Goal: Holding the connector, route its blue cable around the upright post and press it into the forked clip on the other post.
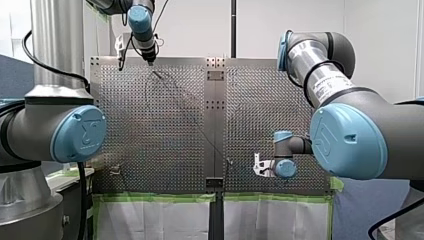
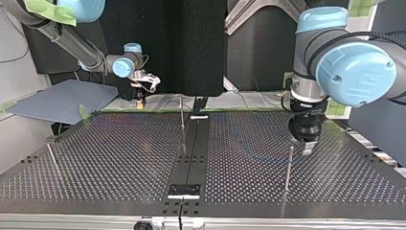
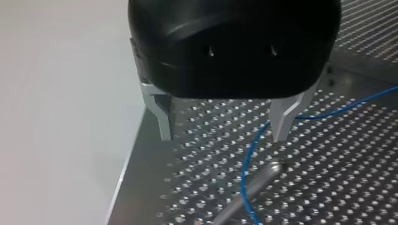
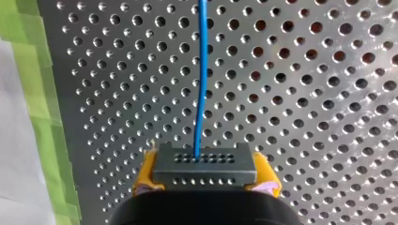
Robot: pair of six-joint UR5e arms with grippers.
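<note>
My right gripper point(image 4: 205, 185) has its yellow pads shut on a grey connector point(image 4: 204, 165). A blue cable point(image 4: 201, 70) runs from the connector straight ahead over the perforated table. In the top view this gripper point(image 2: 139, 101) hangs at the back of the table, left of centre. My left gripper point(image 3: 223, 133) is open above the plate, its metal fingers point(image 3: 162, 117) holding nothing. The blue cable point(image 3: 248, 161) curves past the inner side of one fingertip and crosses a metal post point(image 3: 256, 185) just ahead. In the top view my left gripper point(image 2: 306, 145) hovers beside that tall post point(image 2: 288, 172).
A second thin post point(image 2: 182, 122) stands near the table's middle seam and a third point(image 2: 52, 158) at the top view's left. Which post carries the forked clip is too small to tell. Green tape point(image 4: 44, 112) lines the table edge beside my right gripper.
</note>
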